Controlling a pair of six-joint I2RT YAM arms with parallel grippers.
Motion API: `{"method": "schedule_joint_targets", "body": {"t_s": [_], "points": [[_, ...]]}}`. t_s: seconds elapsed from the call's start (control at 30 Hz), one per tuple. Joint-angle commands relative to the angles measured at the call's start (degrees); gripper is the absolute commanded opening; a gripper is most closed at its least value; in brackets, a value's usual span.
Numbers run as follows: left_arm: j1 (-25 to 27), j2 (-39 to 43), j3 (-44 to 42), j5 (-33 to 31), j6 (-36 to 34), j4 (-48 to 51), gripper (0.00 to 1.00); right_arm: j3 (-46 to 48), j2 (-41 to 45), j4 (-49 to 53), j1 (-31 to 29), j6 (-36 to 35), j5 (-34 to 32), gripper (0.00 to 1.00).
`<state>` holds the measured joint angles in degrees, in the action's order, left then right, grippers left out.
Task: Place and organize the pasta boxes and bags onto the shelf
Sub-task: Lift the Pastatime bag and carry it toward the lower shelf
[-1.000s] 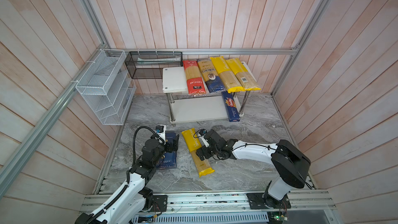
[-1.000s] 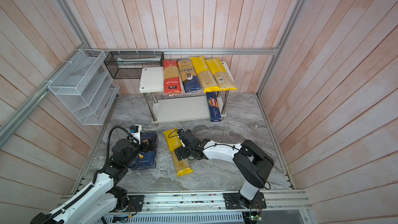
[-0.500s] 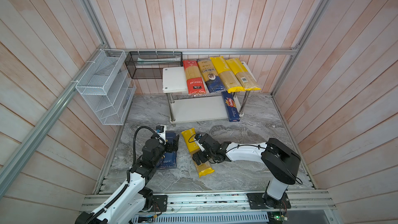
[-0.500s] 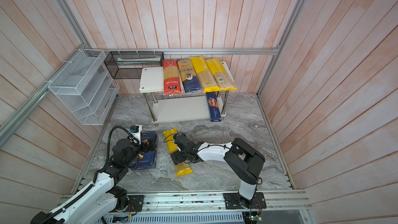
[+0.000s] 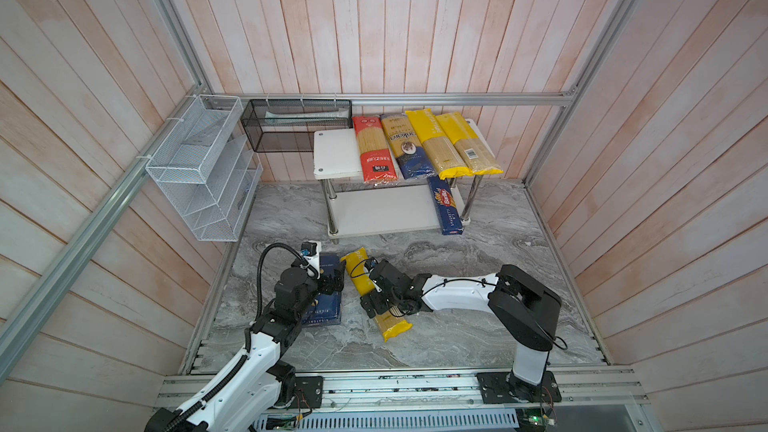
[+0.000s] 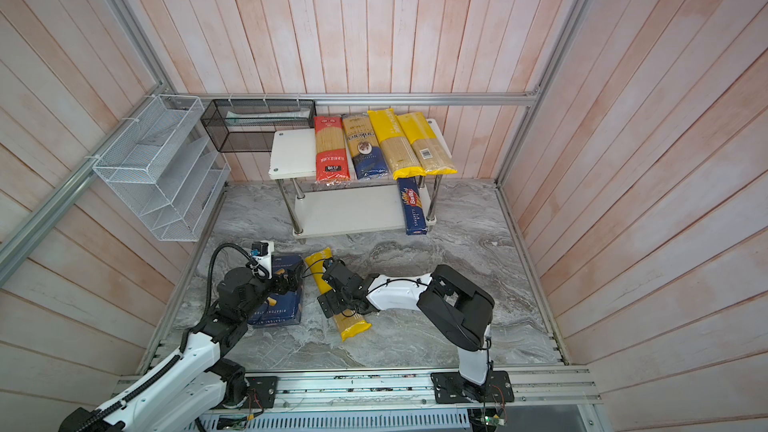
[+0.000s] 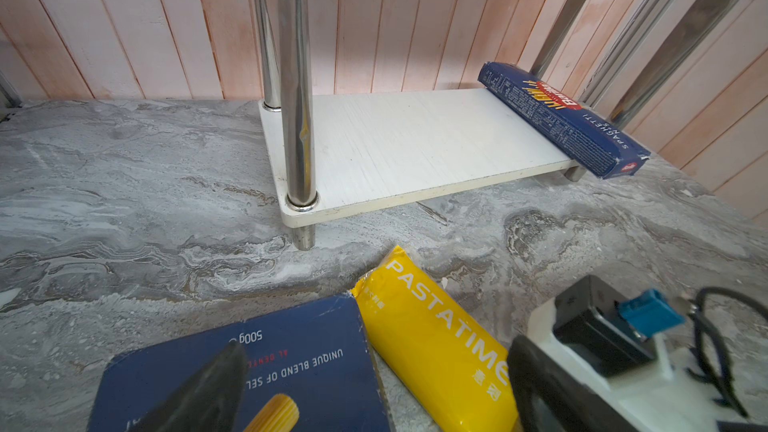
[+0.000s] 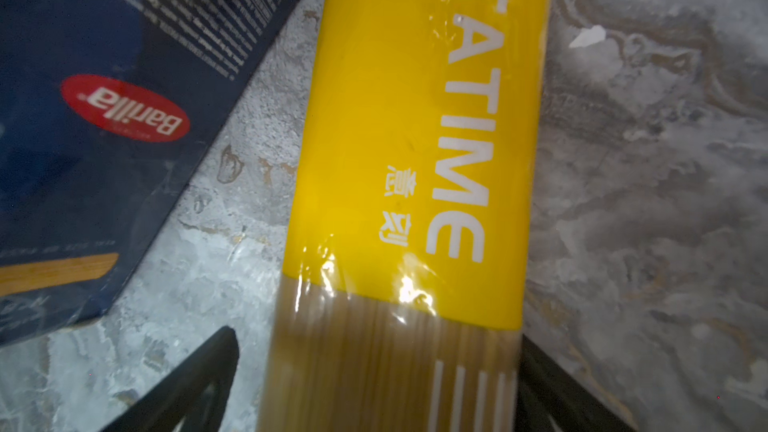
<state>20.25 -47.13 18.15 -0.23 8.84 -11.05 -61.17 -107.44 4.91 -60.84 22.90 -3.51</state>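
Jaws of the right tool (image 8: 374, 347) stand wide open, one on each side of the long clear yellow-ended spaghetti bag (image 5: 358, 270), holding nothing. It lies on the grey counter (image 5: 457, 326), one end pointing at the white two-board shelf (image 5: 336, 151).

Five spaghetti bags (image 5: 428, 143) (image 5: 467, 145) (image 5: 392, 324) (image 5: 374, 151) (image 5: 405, 147) are showing: three yellow-ended, one red-ended, one beige-and-navy. Two Barilla boxes (image 5: 326, 313) (image 5: 445, 211) are lying: one rigatoni, one spaghetti. One shelf (image 5: 332, 151) is standing.
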Motion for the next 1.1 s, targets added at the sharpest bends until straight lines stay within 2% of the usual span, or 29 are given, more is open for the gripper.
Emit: {"method": "schedule_joint_targets", "body": {"t_s": [0.0,0.33,0.7,0.8,1.07], "points": [[-0.23,0.51,0.15,0.52,0.12,0.16,1.00,0.87,-3.66,8.16,-0.39,-0.34,-1.45,0.98],[-0.25,1.34,-0.13,0.33,0.19,0.15,1.00,-0.32,-5.86,12.50,-1.25,-1.74,-7.34,0.92],[-0.22,1.34,-0.22,0.23,0.25,0.19,1.00,0.96,-5.41,9.99,-1.30,-0.66,-7.17,0.76],[-0.29,1.37,-0.22,0.23,0.25,0.11,1.00,1.01,-5.28,9.13,-1.16,-0.21,-6.80,0.64],[-0.30,1.49,-0.23,0.23,0.22,0.14,1.00,2.72,-2.77,6.41,-0.34,0.81,-5.95,0.53]]}}
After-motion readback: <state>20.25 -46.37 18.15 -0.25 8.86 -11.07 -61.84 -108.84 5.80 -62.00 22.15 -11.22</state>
